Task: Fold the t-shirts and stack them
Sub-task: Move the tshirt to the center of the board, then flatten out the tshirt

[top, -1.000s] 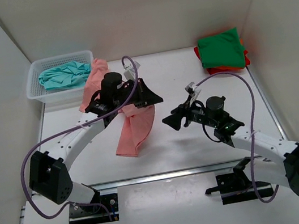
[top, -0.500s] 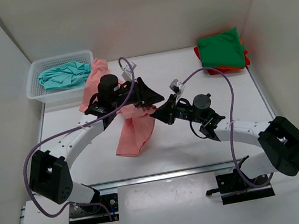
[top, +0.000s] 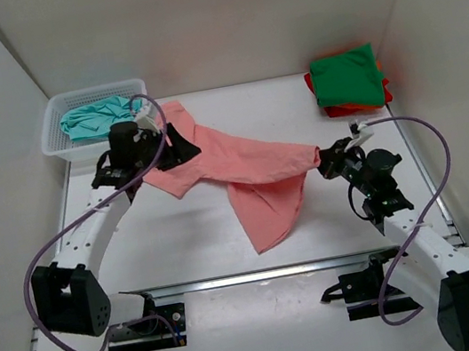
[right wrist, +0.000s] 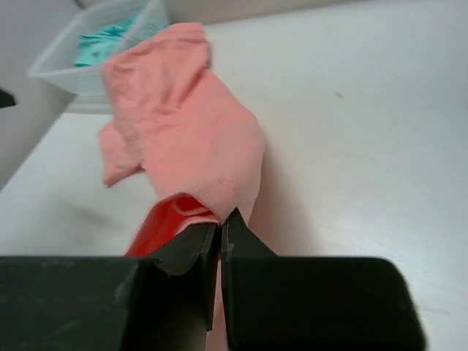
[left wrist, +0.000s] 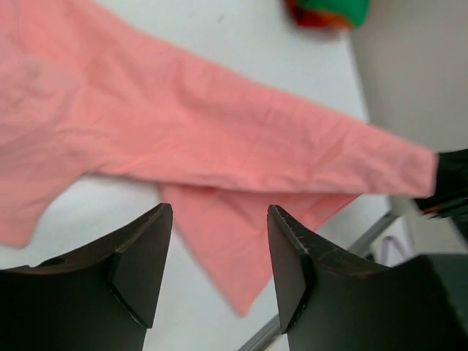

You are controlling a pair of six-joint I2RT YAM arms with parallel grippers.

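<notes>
While the right gripper (right wrist: 221, 224) pinches one end of the pink shirt (top: 250, 160), the left gripper (left wrist: 218, 212) hangs above it, fingers apart.

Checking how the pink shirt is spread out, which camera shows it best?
Top external: the whole pink shirt shows, stretched toward the right gripper. Left wrist crops its edges; right wrist shows it foreshortened from the pinched end.

Mesh basket (top: 78, 153) at ten o'clock, crumpled t-shirt (top: 95, 120) inside. Folded stack (top: 346, 77) at two o'clock. Stretched t-shirt (top: 250, 159) between.
</notes>
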